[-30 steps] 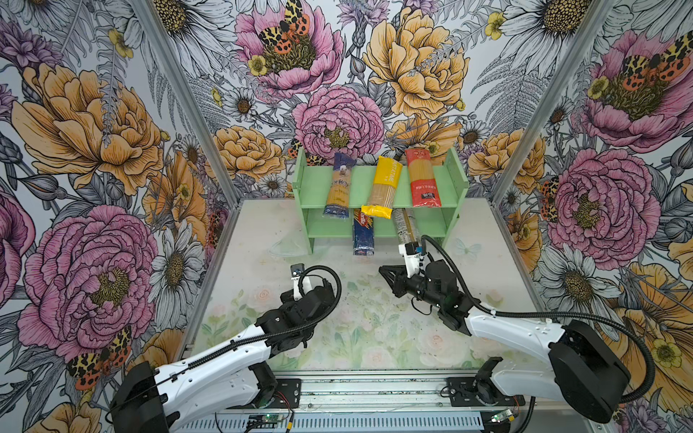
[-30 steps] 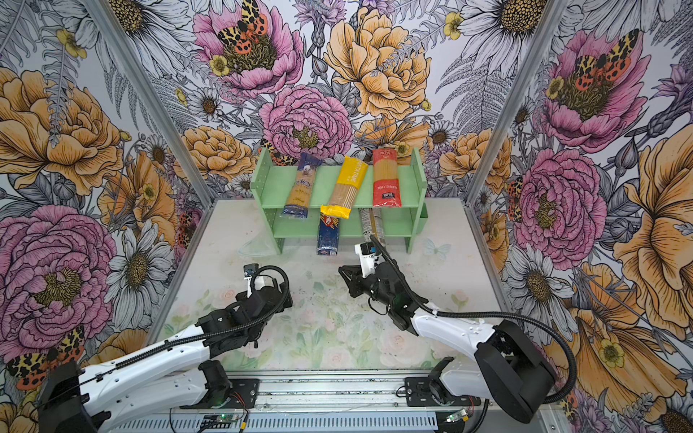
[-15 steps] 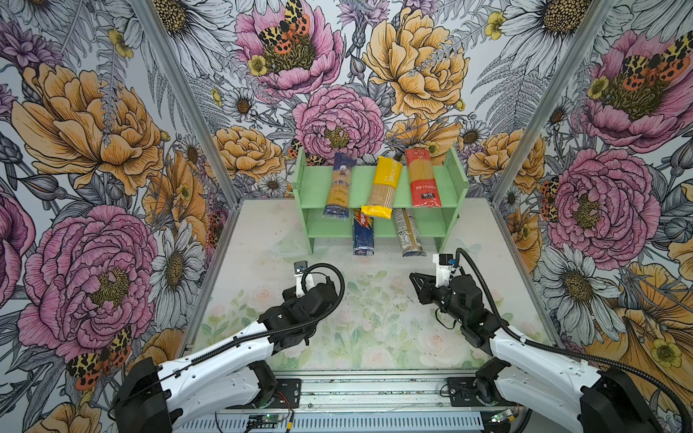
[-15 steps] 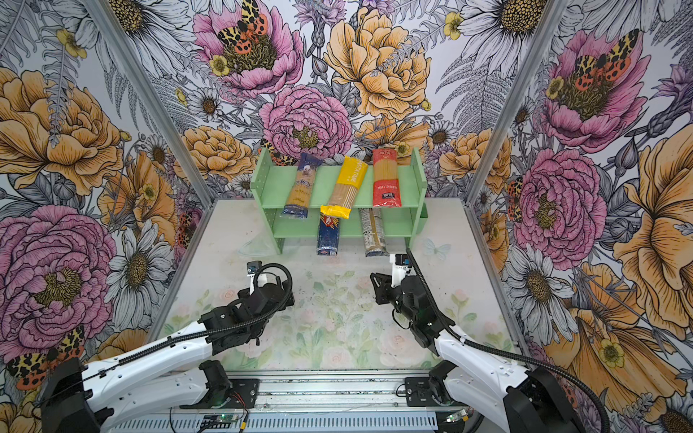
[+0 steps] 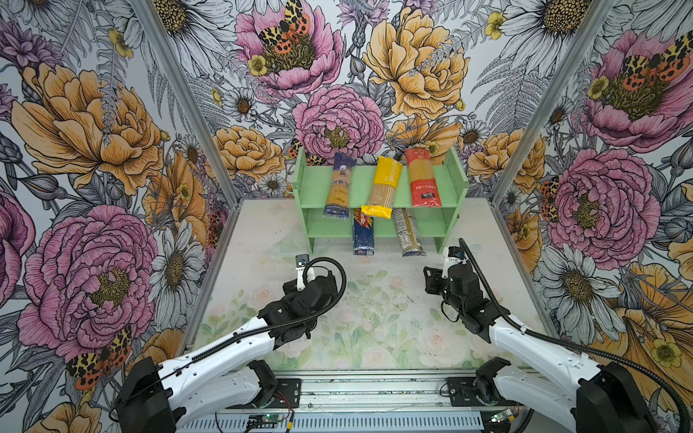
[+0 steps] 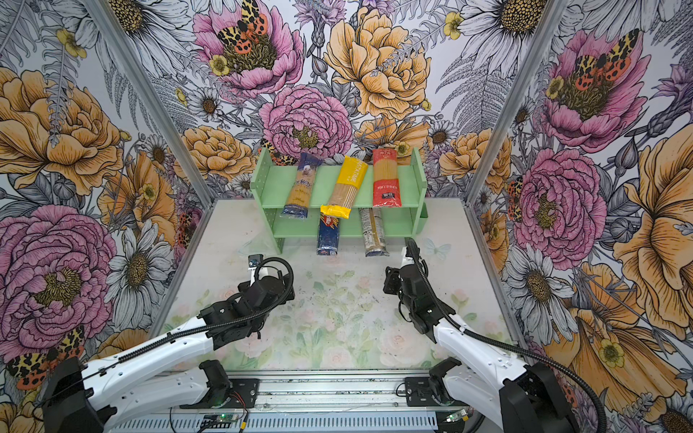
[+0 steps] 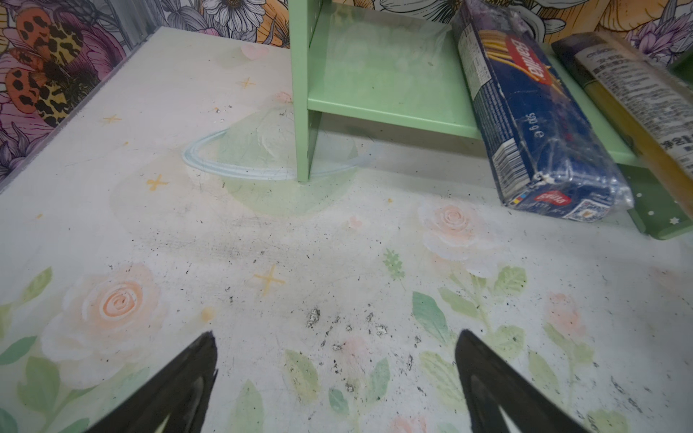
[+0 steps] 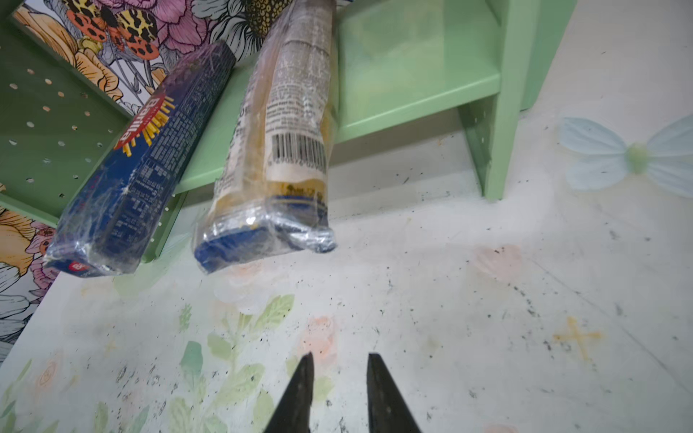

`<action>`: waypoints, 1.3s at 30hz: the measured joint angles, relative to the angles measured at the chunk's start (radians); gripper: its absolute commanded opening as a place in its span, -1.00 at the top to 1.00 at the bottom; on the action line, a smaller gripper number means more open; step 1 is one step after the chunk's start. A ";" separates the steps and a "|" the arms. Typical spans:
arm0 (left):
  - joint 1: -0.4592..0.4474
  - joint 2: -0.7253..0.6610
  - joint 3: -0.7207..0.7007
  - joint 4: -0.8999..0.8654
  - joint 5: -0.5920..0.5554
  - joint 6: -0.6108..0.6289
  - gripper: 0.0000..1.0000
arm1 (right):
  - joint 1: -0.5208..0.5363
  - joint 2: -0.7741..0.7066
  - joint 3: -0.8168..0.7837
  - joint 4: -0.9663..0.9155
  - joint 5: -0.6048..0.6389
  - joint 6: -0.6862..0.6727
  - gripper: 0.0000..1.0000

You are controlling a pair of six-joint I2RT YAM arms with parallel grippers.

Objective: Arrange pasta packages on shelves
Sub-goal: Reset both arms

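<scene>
Black-fingered, the left gripper [image 7: 336, 333] hangs at 9 o'clock over the table [image 5: 262, 232], spread wide, holding nothing. At 12 o'clock the shelves [image 5: 362, 183] stand against the back wall [image 5: 337, 75]; all five packets lie on them, long axes roughly 12 to 6, near ends jutting past the front edges. On the upper tier [image 5: 313, 191] the blue-ended packet [image 5: 338, 187] lies almost straight, the yellow packet [image 5: 384, 187] leans from 1 toward 7, and the red packet [image 5: 422, 180] lies straight, near the 3 o'clock side panel [image 5: 458, 176]. On the lower tier [image 5: 326, 228] the dark blue Barilla packet [image 5: 363, 236] points 12 to 6, its far end under the yellow one; the clear packet with the white label [image 5: 408, 234] runs 11 to 5, apart from it. Their near ends may touch the table; the wrist views do not settle it. Bare board shows at the 9 o'clock end of both tiers. The right gripper [image 8: 340, 356] hangs at 3 o'clock, fingers slightly parted with only table between them, short of the labelled packet.
</scene>
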 measured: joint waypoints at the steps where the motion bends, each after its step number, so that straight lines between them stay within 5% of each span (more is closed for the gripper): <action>1: 0.010 0.000 0.002 0.004 0.004 0.009 -0.98 | -0.011 0.000 0.012 -0.015 0.005 -0.008 0.35; 18: 0.243 -0.066 0.033 0.064 0.127 0.181 -0.98 | -0.227 0.059 0.096 -0.135 0.003 -0.155 -0.27; 28: 0.396 -0.007 0.031 0.220 0.175 0.347 -0.98 | -0.292 0.118 0.170 -0.101 -0.003 -0.327 -0.30; 39: 0.616 0.070 -0.121 0.581 0.283 0.480 -0.98 | -0.393 0.323 0.093 0.232 -0.003 -0.486 -0.29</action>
